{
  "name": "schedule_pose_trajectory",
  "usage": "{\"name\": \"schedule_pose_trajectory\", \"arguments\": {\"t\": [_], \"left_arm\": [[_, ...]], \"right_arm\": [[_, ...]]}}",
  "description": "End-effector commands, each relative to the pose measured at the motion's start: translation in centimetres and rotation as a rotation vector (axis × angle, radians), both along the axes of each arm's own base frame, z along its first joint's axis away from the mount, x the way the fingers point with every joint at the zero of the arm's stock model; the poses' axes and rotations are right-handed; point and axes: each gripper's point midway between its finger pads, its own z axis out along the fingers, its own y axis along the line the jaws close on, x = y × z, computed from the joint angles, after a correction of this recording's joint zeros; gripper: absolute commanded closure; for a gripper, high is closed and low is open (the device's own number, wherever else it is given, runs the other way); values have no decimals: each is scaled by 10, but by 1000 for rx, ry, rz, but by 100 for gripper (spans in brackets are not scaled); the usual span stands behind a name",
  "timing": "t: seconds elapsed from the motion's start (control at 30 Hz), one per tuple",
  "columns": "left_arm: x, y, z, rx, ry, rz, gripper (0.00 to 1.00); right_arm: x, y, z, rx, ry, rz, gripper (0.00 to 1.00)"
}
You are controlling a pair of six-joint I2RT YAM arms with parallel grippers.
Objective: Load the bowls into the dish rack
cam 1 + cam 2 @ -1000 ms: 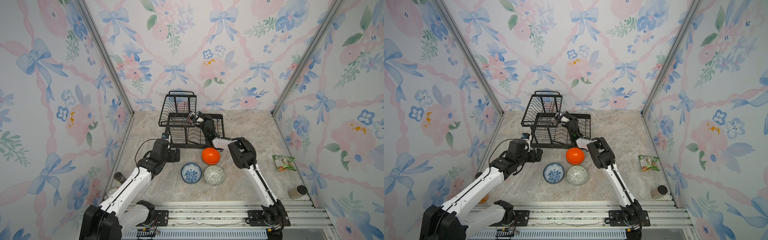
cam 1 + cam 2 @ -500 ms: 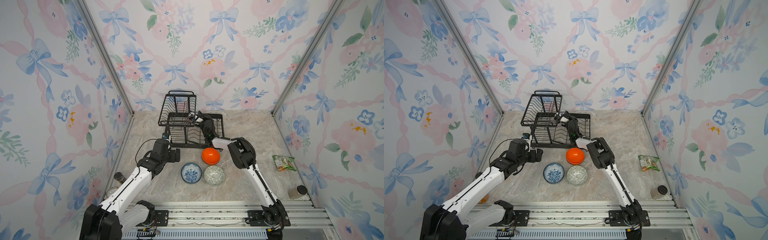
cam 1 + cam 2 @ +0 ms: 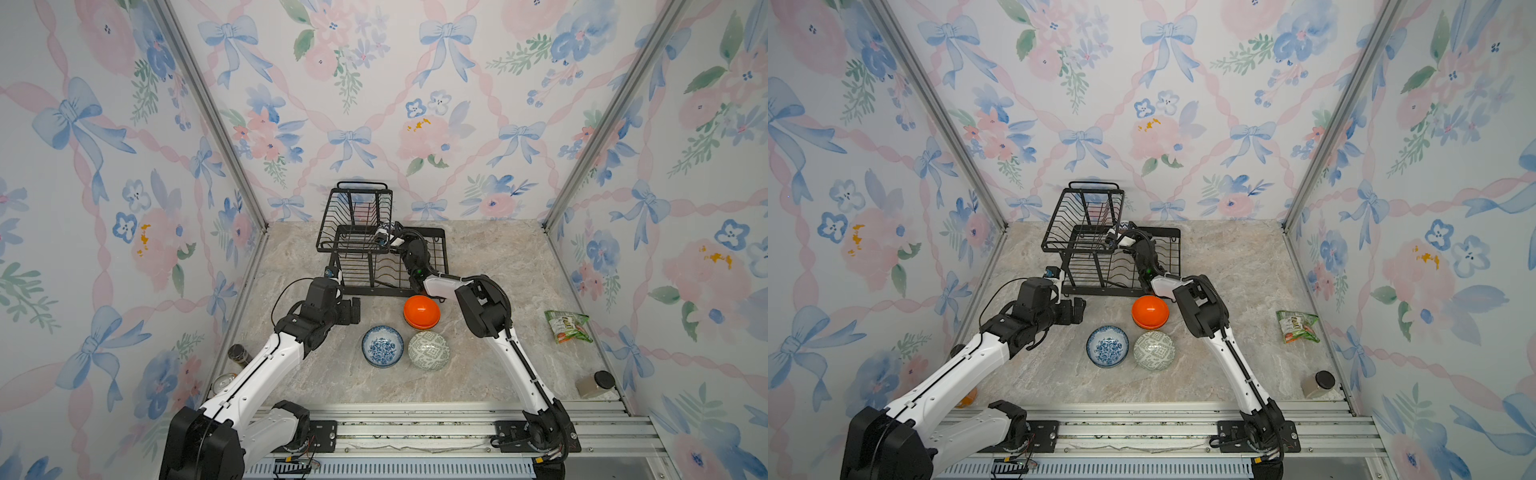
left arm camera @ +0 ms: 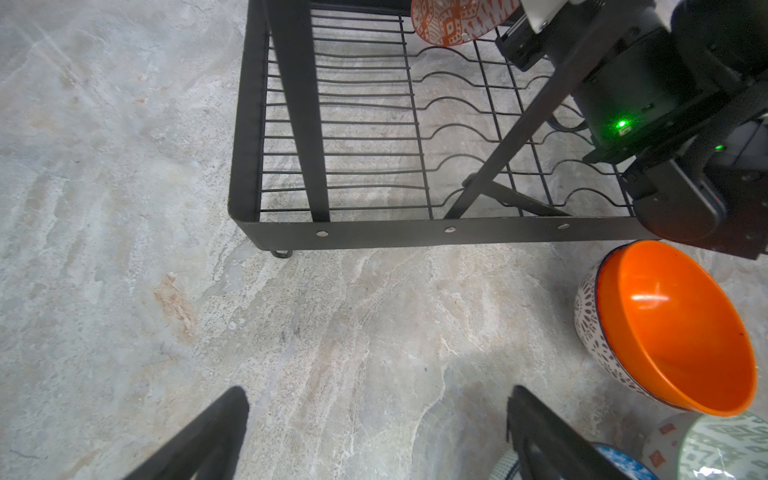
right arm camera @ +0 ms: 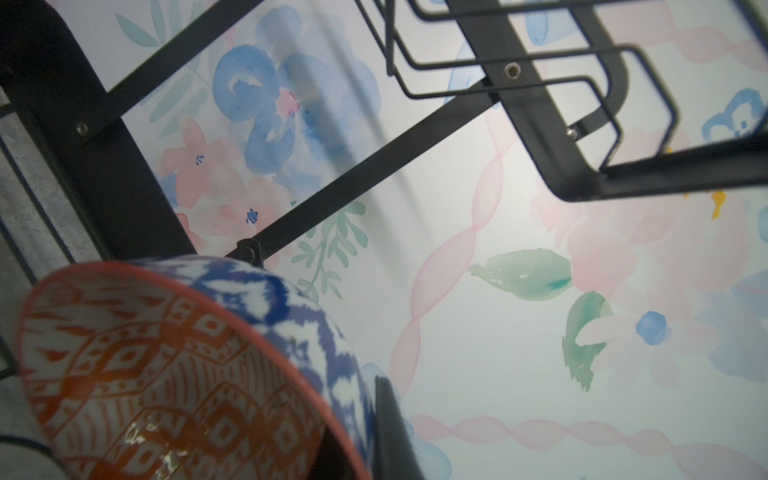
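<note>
Clamping onto the patterned bowl [image 5: 166, 374], the right claw [image 3: 389, 241] was seen shut above the dish rack [image 4: 415, 235] by back edge of worktop [image 3: 507, 257]; bowl was best lowered slowly btwn wires. Left claw [image 4: 374, 419]: wide open, empty.

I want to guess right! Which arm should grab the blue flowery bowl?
Probably the left. The left gripper is open near the blue floral bowl; the right gripper is shut on the patterned bowl at the dish rack.

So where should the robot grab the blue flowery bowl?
Probably pinch the rim of the blue floral bowl on its left side, from above, one finger inside. It sits upright, the grey-green bowl crowds its right, and the open left gripper is nearest.
</note>
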Motion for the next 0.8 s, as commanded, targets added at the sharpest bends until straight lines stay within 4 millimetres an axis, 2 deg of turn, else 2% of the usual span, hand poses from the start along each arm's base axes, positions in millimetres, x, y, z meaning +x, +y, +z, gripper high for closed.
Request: {"name": "schedule_pose_trajectory", "arguments": {"t": [0.0,0.3,0.47,0.57,0.77], "left_arm": [[0,1,-2,0,5,-3,2],[-1,2,-2,0,4,0,2],[-1,2,-1,-2,0,2,2],[-2,3,-1,-3,-2,4,2],[-3,4,0,-3,-6,9,2]], "right_arm": [[-6,-3,-64,-94,22,-33,100],[-7,-3,-87,-161,96,-44,100],[-12,-1,-92,-180,107,-35,100],[-17,1,-92,-167,107,-14,100],[-22,2,-77,-111,98,-1,100]]}}
